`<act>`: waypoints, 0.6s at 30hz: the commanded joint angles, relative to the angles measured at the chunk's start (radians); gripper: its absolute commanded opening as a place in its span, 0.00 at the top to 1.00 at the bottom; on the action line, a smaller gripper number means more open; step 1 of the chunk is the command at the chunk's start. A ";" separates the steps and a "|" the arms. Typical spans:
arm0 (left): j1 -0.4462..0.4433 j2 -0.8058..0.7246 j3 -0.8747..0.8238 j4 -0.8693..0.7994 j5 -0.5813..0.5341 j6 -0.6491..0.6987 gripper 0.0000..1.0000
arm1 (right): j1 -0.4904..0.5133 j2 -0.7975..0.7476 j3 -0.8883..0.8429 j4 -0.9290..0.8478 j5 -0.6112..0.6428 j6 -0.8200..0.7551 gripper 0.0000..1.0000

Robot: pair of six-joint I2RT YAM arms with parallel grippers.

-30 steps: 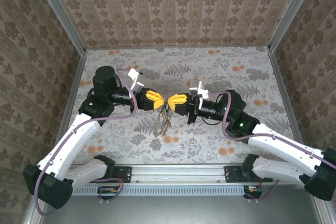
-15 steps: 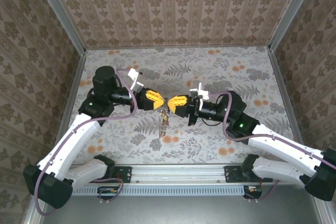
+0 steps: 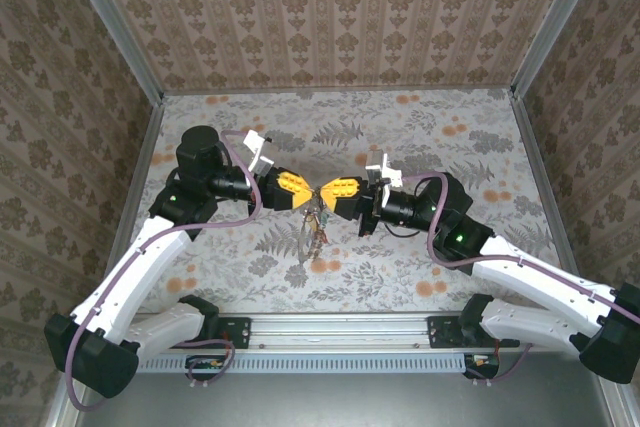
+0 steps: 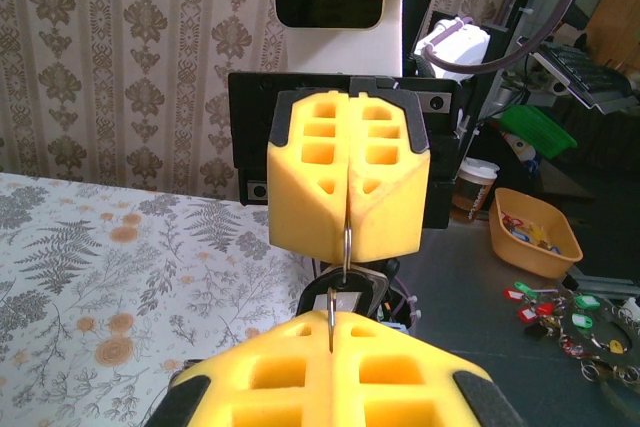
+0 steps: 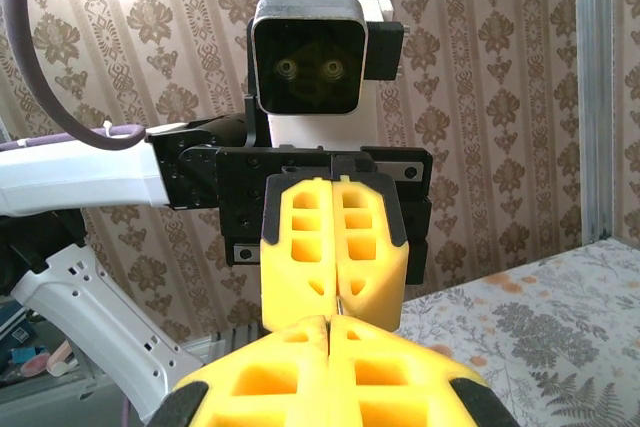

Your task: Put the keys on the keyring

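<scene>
The left claw (image 3: 303, 191) and right claw (image 3: 326, 192) meet tip to tip above the table (image 3: 420, 127), each pinching the thin keyring (image 4: 345, 247) between them. Keys (image 3: 314, 232) dangle from it just below the claws.

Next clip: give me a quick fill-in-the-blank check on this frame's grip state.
1. The left gripper and the right gripper are both ___ on the keyring.
2. The two grippers face each other, meeting tip to ___.
3. The keys hang ___ the keyring.
Missing words: shut; tip; below.
</scene>
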 commanded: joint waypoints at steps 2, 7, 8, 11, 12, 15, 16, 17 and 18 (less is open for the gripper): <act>0.002 -0.012 0.008 0.046 0.022 0.001 1.00 | -0.004 0.007 -0.004 0.046 -0.015 0.026 1.00; 0.001 -0.012 0.010 0.047 0.021 0.002 1.00 | -0.004 0.013 -0.002 0.040 -0.017 0.030 1.00; 0.002 -0.012 0.009 0.048 0.020 0.001 1.00 | -0.004 0.016 0.000 0.036 -0.014 0.030 1.00; 0.002 -0.013 0.008 0.048 0.020 0.001 1.00 | -0.005 0.021 0.001 0.034 -0.011 0.029 1.00; 0.002 -0.012 0.008 0.049 0.021 0.000 1.00 | -0.005 0.021 0.000 0.034 -0.009 0.029 1.00; 0.001 -0.013 0.007 0.047 0.020 0.000 1.00 | -0.005 0.018 -0.004 0.038 -0.002 0.031 1.00; 0.002 -0.014 0.009 0.048 0.019 0.001 1.00 | -0.004 0.017 -0.006 0.040 -0.001 0.032 1.00; 0.001 -0.014 0.008 0.047 0.020 0.001 1.00 | -0.004 0.018 -0.006 0.040 0.001 0.034 1.00; 0.002 -0.014 0.009 0.048 0.020 0.000 1.00 | -0.004 0.016 -0.008 0.042 0.003 0.035 1.00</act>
